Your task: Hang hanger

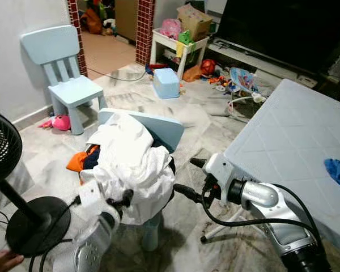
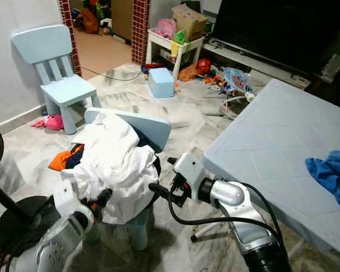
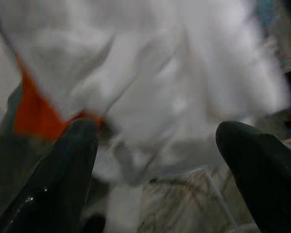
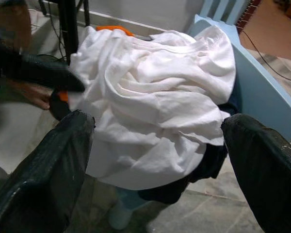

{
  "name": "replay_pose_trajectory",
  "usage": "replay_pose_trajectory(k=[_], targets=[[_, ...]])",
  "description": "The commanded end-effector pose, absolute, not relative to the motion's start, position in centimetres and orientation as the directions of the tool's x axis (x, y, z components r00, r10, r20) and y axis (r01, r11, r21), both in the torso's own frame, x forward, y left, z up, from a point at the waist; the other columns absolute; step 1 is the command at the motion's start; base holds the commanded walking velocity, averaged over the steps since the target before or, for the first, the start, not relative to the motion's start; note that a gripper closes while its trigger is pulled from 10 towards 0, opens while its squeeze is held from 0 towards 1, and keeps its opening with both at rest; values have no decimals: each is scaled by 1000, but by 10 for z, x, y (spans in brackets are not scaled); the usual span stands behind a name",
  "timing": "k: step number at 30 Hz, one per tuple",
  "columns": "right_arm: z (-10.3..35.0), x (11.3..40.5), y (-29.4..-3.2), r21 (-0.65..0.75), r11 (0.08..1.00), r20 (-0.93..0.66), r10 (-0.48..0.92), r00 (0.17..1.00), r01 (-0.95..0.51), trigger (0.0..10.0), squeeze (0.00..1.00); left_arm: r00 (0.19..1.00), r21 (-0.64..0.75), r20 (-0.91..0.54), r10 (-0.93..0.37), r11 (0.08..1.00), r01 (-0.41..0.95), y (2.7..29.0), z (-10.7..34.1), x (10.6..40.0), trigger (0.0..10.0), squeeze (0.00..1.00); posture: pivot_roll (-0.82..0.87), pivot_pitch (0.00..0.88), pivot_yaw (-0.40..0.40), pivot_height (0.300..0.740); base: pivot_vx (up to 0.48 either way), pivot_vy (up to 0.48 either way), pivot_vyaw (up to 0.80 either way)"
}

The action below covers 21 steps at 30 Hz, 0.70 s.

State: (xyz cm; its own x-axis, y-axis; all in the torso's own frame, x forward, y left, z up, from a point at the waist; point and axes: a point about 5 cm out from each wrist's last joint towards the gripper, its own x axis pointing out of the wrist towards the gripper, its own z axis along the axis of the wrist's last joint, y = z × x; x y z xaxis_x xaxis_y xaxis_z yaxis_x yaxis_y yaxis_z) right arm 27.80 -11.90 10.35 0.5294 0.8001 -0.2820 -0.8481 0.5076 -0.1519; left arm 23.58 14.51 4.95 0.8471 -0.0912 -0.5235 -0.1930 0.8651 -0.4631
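Hanger we cannot make out within the white laundry [image 1: 133,164] heaped on the blue chair [image 1: 165,131]. Our left pincer [image 3: 155,145] and right pincer [image 1: 189,178], both spread wide and empty, closely flank that heap.

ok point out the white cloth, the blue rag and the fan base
white cloth [image 4: 150,107], right wrist view, middle of the crumpled heap
blue rag [image 2: 333,173], right eye view, centre of the bunched fabric
fan base [image 1: 37,224], left eye view, flat top of the black disc
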Motion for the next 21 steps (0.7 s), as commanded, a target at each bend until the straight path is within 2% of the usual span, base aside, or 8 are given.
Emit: replay_pose_trajectory(k=[1,5,9,14,21], targets=[[107,279,-120,-171,495,-285,803,524,-852,10000,0,887,-499,-447,-118,856,-138,135,64,242,10000,0,-49,0,-163,740,0,0,0],[106,280,-116,-186,482,-285,808,516,-856,10000,0,935,-541,-328,-136,838,-68,130,82,259,10000,0,-50,0,-168,740,0,0,0],[106,279,-115,-196,470,-290,810,509,-860,10000,0,958,-569,-261,-116,821,-55,129,95,277,10000,0,-60,0,-165,740,0,0,0],[106,279,-118,-198,476,-292,806,515,-857,10000,0,958,-574,-274,-87,814,-90,132,91,282,10000,0,-66,0,-159,740,0,0,0],[105,277,-117,-203,476,-290,805,517,-855,10000,0,930,-579,-365,-43,792,-191,136,67,287,10000,0,-74,0,-155,740,0,0,0]])
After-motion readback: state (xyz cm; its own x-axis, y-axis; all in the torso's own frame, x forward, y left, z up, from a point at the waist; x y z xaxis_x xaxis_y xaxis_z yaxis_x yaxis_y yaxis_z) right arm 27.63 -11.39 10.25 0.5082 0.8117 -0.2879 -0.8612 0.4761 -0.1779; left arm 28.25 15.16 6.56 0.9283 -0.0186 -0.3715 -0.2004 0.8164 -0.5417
